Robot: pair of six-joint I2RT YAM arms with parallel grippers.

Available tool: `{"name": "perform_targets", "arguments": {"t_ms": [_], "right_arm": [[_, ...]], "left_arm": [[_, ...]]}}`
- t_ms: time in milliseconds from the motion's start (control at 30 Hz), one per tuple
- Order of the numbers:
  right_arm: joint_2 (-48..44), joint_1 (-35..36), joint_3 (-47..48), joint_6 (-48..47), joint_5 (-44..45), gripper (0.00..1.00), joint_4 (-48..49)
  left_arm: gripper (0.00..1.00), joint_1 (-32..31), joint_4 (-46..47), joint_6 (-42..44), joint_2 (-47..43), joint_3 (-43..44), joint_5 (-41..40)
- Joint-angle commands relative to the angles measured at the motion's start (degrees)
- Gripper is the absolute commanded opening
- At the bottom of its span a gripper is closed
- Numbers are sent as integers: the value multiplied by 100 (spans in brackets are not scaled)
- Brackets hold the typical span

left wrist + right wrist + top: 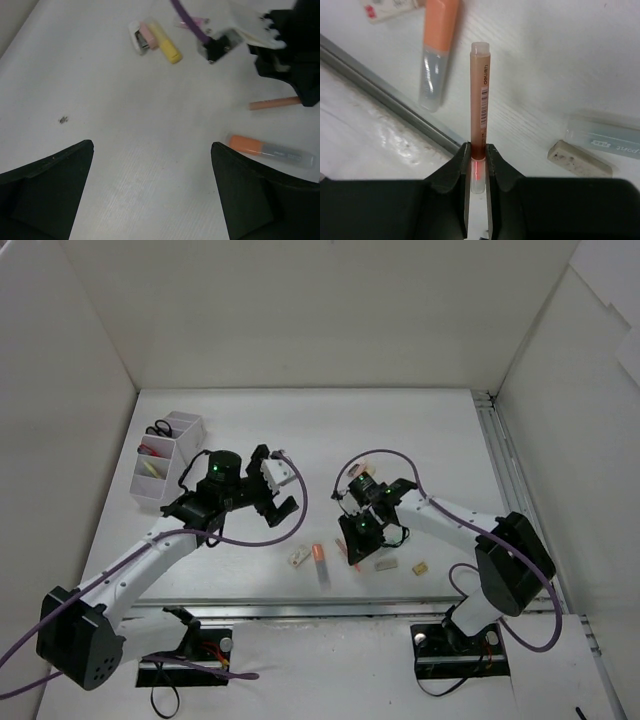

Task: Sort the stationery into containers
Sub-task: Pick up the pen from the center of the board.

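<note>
My right gripper [479, 162] is shut on the end of a thin orange-tan pen [480, 95], which points away over the table; in the top view this gripper [356, 543] is low near the front rail. An orange highlighter [438, 45] lies just left of the pen, and it also shows in the top view [320, 560]. My left gripper [152, 147] is open and empty above bare table, left of the orange highlighter [270, 149]; in the top view it [283, 485] hovers mid-table. The white organiser [190, 427] stands at the far left, with scissors [160, 429] in it.
A whitish eraser [579, 158] and a clear-capped item [607, 140] lie right of the pen. A labelled eraser [298, 557] lies left of the highlighter. A yellow highlighter [165, 41] and a pink piece [146, 32] lie further off. A metal rail [385, 97] runs along the table's front.
</note>
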Motion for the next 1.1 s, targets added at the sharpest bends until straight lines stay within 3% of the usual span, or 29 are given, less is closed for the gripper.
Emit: {"name": "perform_targets", "arguments": {"t_ms": [0,133,233,500,933,1067], "right_arm": [[-188,-468,663,-507,-1380,0,-767],[173,-759,1165,-684,-2740,0,-934],[454,-900,1543,-571,-3269,0,-1031],[893,-1295,2053,-78,-4308,0,-1005],[789,-1717,2107,45,-4089,0,-1013],[771,-1762,1870,-51,-4045,0,-1013]], "left_arm": [[99,-320,215,1100,-50,114,733],[99,-760,-3,1575,318,464,742],[98,-1103,-320,1901,801,860,558],[77,-1543,-488,2305,1366,1283,303],[72,-1649,-251,2122,1418,1134,-136],[81,-1649,-136,2060,1173,1028,-321]]}}
